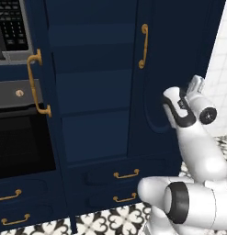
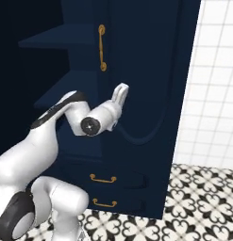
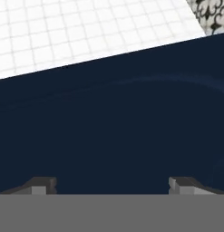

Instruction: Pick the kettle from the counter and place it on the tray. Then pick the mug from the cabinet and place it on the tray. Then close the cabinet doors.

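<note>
The cabinet (image 1: 94,92) stands open, its navy shelves bare. Its left door (image 1: 45,92) is swung out edge-on, with a gold handle (image 1: 35,82). Its right door (image 2: 146,94) is shut, showing its arched relief and gold handle (image 2: 102,47). My gripper (image 2: 120,93) is well out in front of that right door's outer face, below the handle. In the hand view my gripper (image 3: 111,186) is open, with the fingertips (image 3: 41,186) wide apart, nothing between them and the door panel (image 3: 113,122) right ahead. The kettle, the counter, the tray and the mug are out of view.
The microwave (image 1: 11,27) and the oven (image 1: 18,137) stand left of the cabinet, behind the left door. Drawers with gold handles (image 1: 126,174) sit below the shelves. A white tiled wall (image 2: 212,94) and patterned floor (image 2: 198,202) lie right of the closed right door.
</note>
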